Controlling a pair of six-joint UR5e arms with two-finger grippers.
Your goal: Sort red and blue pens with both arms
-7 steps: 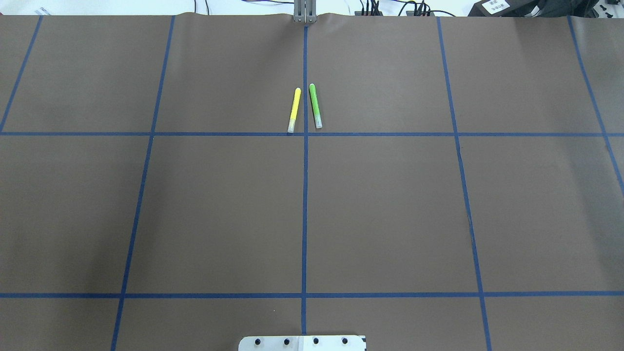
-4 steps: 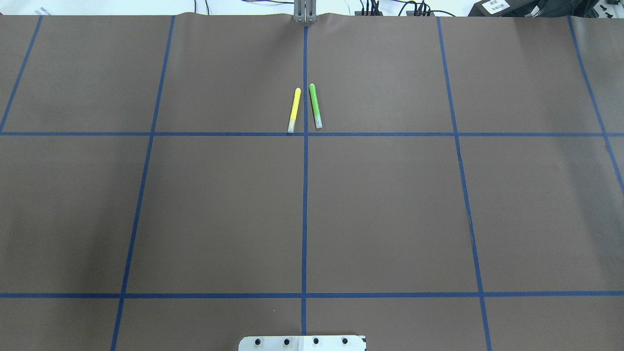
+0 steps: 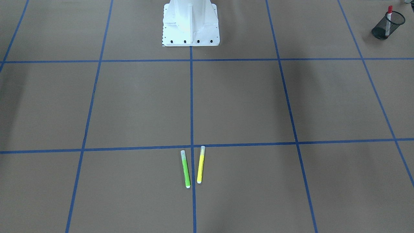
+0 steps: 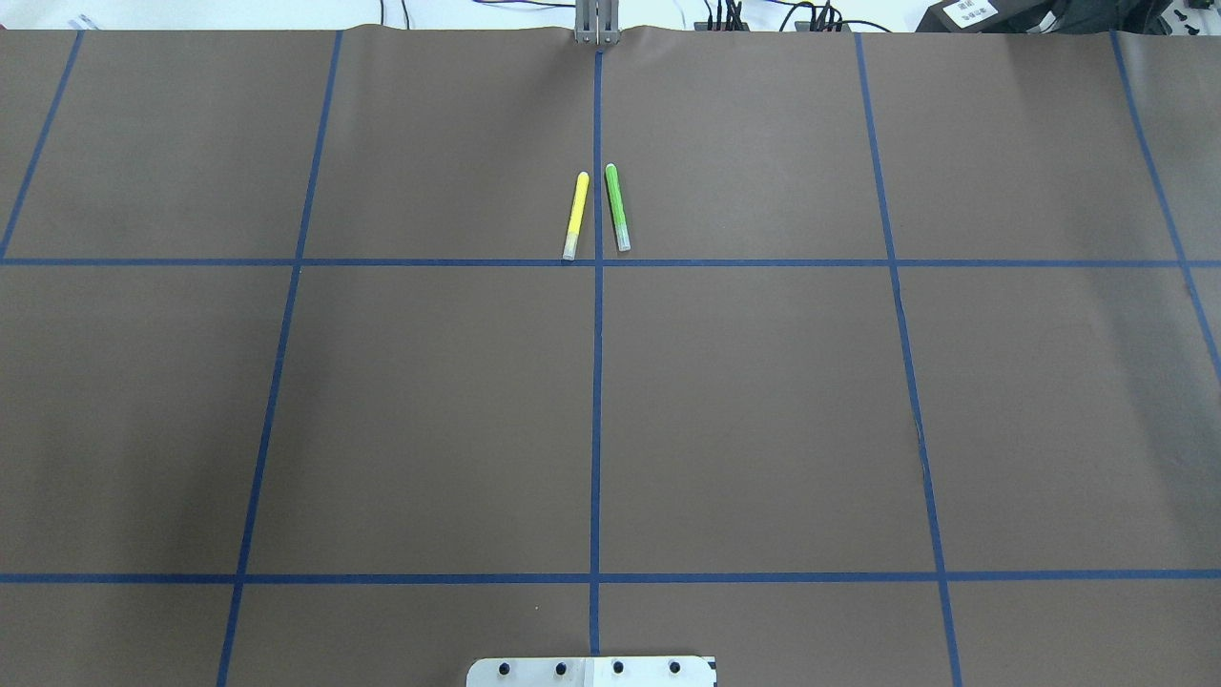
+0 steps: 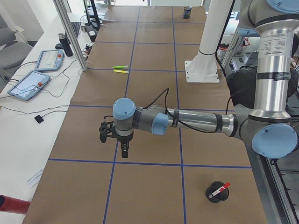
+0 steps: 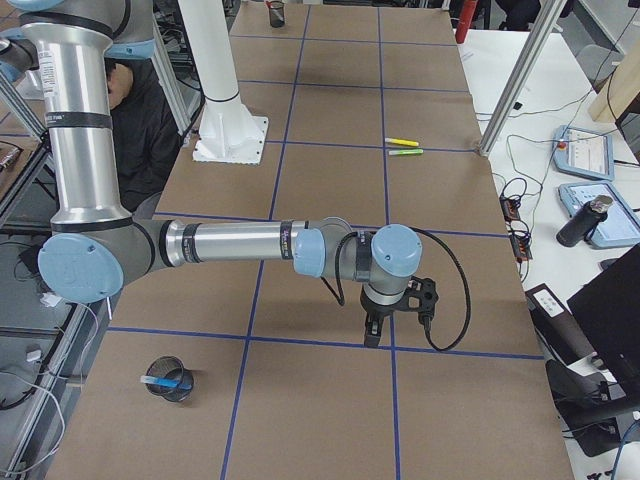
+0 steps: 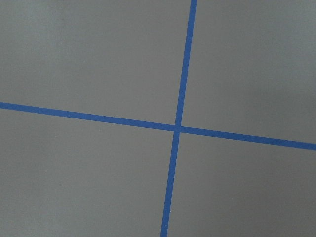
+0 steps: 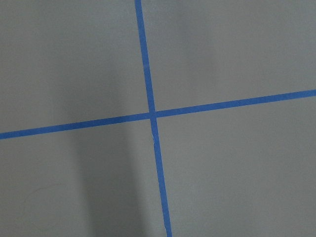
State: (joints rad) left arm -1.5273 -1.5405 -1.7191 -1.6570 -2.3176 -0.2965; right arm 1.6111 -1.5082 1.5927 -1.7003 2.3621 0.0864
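Observation:
The red marker stands in a black mesh cup on my left side, also seen as the red marker near the table's close end. The blue pen lies in another mesh cup on my right side. My left gripper hangs over a tape crossing, away from both cups. My right gripper hangs likewise over a crossing. Both show only in the side views, so I cannot tell whether they are open or shut. The wrist views show only brown table and blue tape.
A yellow highlighter and a green highlighter lie side by side near the table's far middle. The white robot base stands at the near edge. Tablets and cables lie beyond the table's far edge.

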